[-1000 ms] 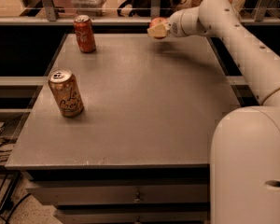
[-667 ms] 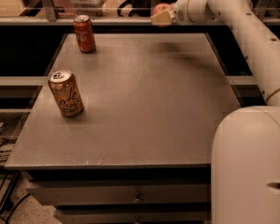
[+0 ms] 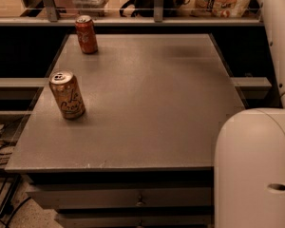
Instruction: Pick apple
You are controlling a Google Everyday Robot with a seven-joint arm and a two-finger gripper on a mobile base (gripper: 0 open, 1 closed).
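Note:
The apple does not show anywhere on the grey table [image 3: 156, 108]. My gripper is out of view: only my white arm [image 3: 278, 37] shows, rising along the right edge and leaving the frame at the top right. My white base shell [image 3: 254, 170] fills the lower right corner.
A red soda can [image 3: 86, 34] stands at the table's far left. An orange-gold can [image 3: 67, 95] stands near the left edge, closer to me. A metal rail [image 3: 154, 4] runs behind the table, with snack bags [image 3: 230, 6] beyond it. Cables [image 3: 2, 141] lie low at the left.
The gripper, which held a small round thing over the table's far right edge, has risen out of the frame. The cans have not moved.

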